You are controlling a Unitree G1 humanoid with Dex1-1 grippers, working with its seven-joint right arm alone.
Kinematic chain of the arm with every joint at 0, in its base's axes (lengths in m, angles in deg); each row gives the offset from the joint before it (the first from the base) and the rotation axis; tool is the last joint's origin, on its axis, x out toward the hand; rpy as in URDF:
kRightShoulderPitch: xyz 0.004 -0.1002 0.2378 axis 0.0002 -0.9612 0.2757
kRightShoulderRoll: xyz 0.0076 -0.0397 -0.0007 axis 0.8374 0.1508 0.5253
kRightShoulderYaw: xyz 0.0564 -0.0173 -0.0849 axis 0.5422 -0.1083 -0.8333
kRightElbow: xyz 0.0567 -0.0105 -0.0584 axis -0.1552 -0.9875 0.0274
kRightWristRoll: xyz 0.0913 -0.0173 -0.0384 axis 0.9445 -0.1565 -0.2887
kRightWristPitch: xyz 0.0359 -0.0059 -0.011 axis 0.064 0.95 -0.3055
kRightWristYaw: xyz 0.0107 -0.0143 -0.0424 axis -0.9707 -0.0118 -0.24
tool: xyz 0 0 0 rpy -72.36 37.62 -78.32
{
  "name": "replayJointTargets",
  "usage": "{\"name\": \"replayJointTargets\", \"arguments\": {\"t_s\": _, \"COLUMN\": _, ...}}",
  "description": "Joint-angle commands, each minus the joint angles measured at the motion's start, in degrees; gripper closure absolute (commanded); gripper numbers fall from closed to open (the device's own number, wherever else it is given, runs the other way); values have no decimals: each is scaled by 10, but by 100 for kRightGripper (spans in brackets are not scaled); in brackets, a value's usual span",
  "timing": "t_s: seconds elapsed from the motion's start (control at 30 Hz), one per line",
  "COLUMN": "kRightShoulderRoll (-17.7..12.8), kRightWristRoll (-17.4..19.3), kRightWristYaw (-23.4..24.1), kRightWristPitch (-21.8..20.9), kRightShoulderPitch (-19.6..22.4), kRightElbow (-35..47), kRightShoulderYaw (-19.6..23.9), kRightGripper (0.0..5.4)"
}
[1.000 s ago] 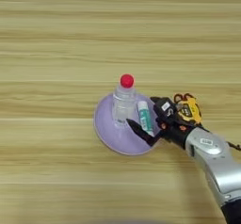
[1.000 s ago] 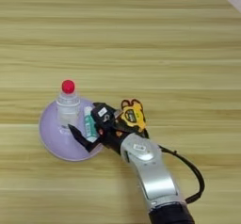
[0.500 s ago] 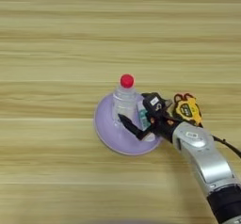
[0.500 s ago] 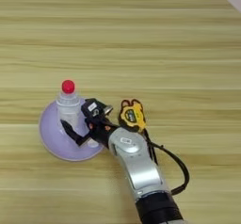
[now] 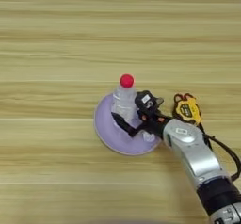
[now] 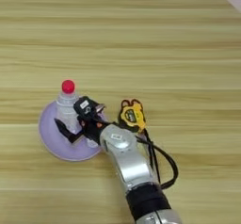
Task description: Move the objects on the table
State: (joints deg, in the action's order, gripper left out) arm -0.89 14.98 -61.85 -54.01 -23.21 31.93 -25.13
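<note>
A clear plastic bottle point(image 5: 124, 101) with a red cap stands upright on a lavender plate point(image 5: 104, 129) on the wooden table point(image 5: 56, 39). My right gripper point(image 5: 134, 112) reaches over the plate's right half. Its black fingers point(image 6: 65, 128) are spread apart, one in front of the bottle, above its base, and one at the bottle's right side. Nothing shows clamped between them. A small white piece point(image 5: 149, 136) peeks out under the hand on the plate's right rim; I cannot tell what it is. The yellow-and-black tape measure point(image 5: 186, 110) lies just right of the plate, beside my forearm.
My silver forearm point(image 5: 197, 159) runs from the bottom right corner up to the plate, with a black cable point(image 6: 164, 164) looping along it. Bare wood lies to the left, behind and in front of the plate.
The gripper has moved left across the plate until it reaches the bottle. The white-and-green tube that showed between its fingers a second ago no longer shows there. The bottle, plate and tape measure stayed put.
</note>
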Motion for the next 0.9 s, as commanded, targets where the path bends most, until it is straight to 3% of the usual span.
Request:
{"name": "replayJointTargets", "arguments": {"t_s": 0.03, "kRightShoulderRoll": 2, "kRightWristRoll": 1, "kRightWristYaw": 13, "kRightWristPitch": -25, "kRightShoulderPitch": 52, "kRightElbow": 4, "kRightShoulderYaw": 7, "kRightGripper": 6}}
{"name": "replayJointTargets", "arguments": {"t_s": 0.9, "kRightShoulderRoll": 30, "kRightWristRoll": 5, "kRightWristYaw": 28, "kRightWristPitch": -66, "kRightShoulderPitch": 84, "kRightElbow": -64, "kRightShoulderYaw": 16, "kRightGripper": 13}}
